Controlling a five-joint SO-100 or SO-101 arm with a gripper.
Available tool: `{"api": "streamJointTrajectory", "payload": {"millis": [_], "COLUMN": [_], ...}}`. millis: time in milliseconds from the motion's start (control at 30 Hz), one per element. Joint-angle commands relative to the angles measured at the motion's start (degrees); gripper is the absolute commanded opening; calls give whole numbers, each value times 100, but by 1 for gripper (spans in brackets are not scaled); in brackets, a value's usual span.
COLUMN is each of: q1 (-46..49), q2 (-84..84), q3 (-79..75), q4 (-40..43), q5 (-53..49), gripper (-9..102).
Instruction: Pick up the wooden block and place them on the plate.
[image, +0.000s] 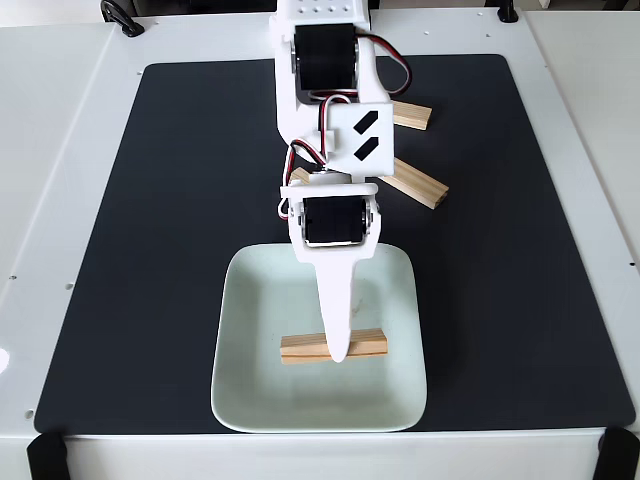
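A white robot arm (325, 120) reaches down from the top centre of the frame over a black mat (520, 300) on the white bench (60, 100). Its jaws (340, 350) sit low over the plate (250, 400) in the lower middle; whether they are wide or narrow I cannot tell. One wooden block (300, 347) is over the plate, right at the jaws' tip. Two more blocks (420, 185) lie on the mat, upper right of the arm, partly hidden
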Motion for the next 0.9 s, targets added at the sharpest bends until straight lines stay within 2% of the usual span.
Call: {"api": "streamJointTrajectory", "payload": {"millis": [0,133,233,500,667,867], "q1": [44,44,44,44,88,0], "q2": [123,132,185,237,940,2716], "q3": [-237,-229,-229,-237,149,1679], "q4": [-70,70,404,686,870,1389], "q5": [35,18,-44,-35,-9,26], "gripper": [8,27,36,35,27,-2]}}
